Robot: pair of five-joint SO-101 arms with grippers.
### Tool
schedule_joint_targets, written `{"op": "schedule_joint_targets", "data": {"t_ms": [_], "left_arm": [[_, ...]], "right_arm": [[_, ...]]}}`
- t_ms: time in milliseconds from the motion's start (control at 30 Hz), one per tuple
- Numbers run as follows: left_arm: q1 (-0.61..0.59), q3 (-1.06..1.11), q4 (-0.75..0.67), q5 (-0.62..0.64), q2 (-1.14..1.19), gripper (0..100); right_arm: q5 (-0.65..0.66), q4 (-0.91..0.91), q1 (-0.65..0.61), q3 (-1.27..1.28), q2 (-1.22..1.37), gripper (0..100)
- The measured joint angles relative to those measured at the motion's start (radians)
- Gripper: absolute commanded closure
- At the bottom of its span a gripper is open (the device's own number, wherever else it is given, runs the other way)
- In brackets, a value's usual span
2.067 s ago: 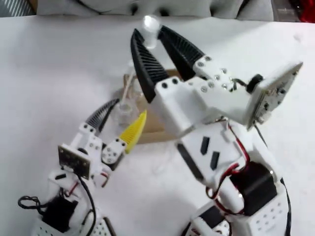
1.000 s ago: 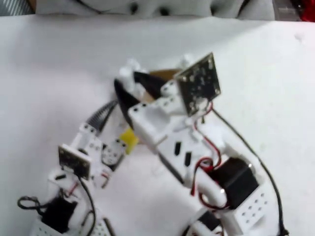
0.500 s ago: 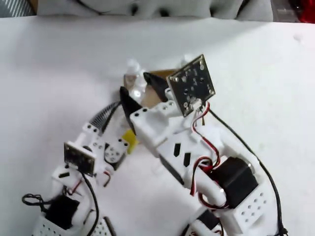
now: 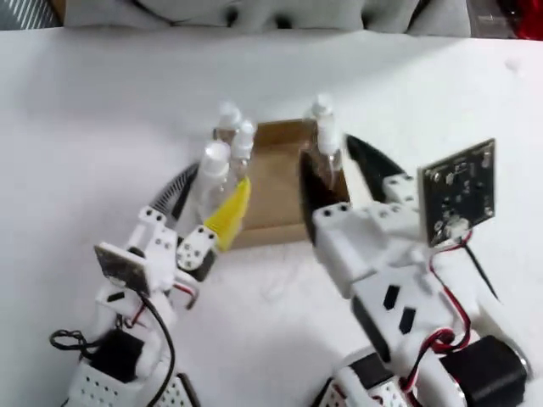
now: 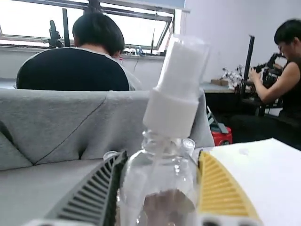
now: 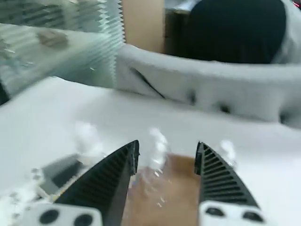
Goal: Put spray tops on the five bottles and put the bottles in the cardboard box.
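Bottles stand at both sides of the cardboard box (image 4: 273,197), which lies open on the white table (image 4: 93,110) between the two arms. The left gripper (image 4: 217,182) is clamped on the held bottle (image 4: 204,191), a clear one standing upright just beside the box's left wall. Its grey finger (image 4: 174,193) is against one side of the body and its yellow finger (image 4: 231,214) against the other. From the left wrist camera both fingers press the clear body low down, and a white spray top (image 5: 176,89) sits on the neck, well above the fingertips. Two more capped bottles (image 4: 229,119) stand close together at the box's far left corner, just beyond the held one. The right gripper (image 4: 324,148) hangs over the box's right edge with its black fingers (image 4: 312,191) spread wide apart. A fourth capped bottle (image 4: 322,136) stands at that edge and, seen from above, falls between the two fingertips. It may be lower than the fingers rather than level with them; the high view does not settle that. In the right wrist view the brown floor of the box lies beyond the open gap.
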Motion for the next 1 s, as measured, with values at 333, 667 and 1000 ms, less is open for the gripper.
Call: {"op": "schedule_joint_targets", "data": {"t_ms": [333,667,1000], "left_arm": [[-0.009,0.032,-0.100,0.069,0.000,98],[-0.063,-0.068,-0.140,0.155,0.224,98],[-0.063,-0.058,-0.456,0.158,0.522,98]], "right_arm": [[0.000,0.222,0.333,0.100,0.006,84.1],[0.054,0.081,0.608,0.517,0.023,98.0],[0.072,-0.267,0.709,0.945,0.026,98.1]]}}
